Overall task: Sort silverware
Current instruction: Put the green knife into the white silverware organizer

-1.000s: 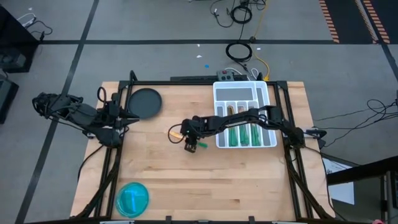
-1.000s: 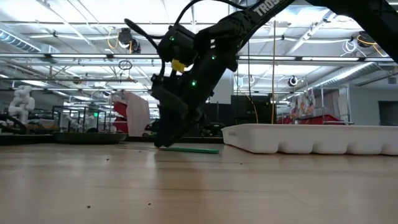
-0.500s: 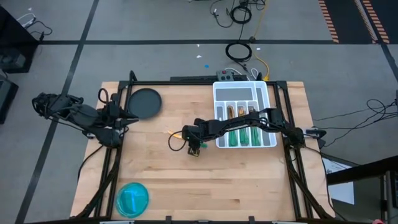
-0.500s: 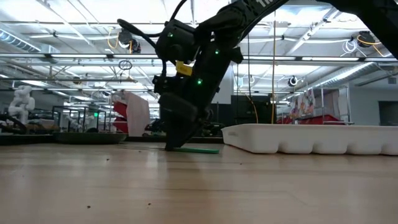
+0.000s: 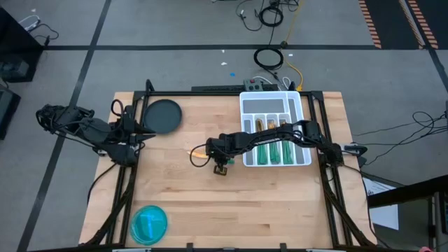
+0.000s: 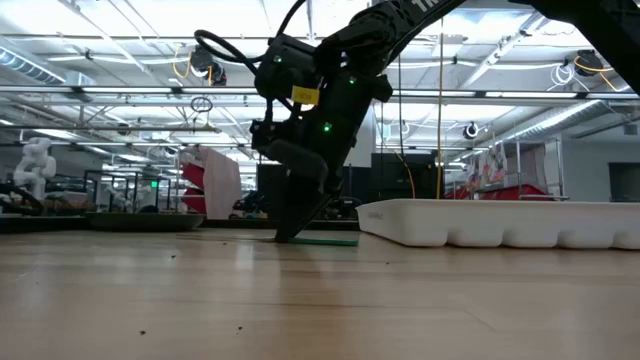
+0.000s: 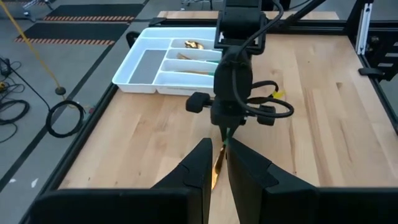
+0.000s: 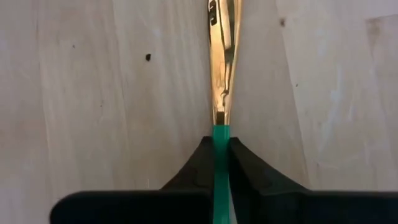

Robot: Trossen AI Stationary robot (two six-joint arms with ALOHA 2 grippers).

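A robotics lab or industrial workshop: the wooden worktop (image 5: 182, 189) sits in a black metal frame (image 5: 210, 92) on grey floor (image 5: 70, 70) with taped lines, loose cables (image 5: 269, 57) and hazard striping (image 5: 409, 21), under strip-lit open ceiling trusses (image 6: 100, 90).

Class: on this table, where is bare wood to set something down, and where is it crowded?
Free: the near strip between the blue bowl and the white tray. Crowded: mid-table, where the right claw grips a utensil, and the black plate by the left claw.
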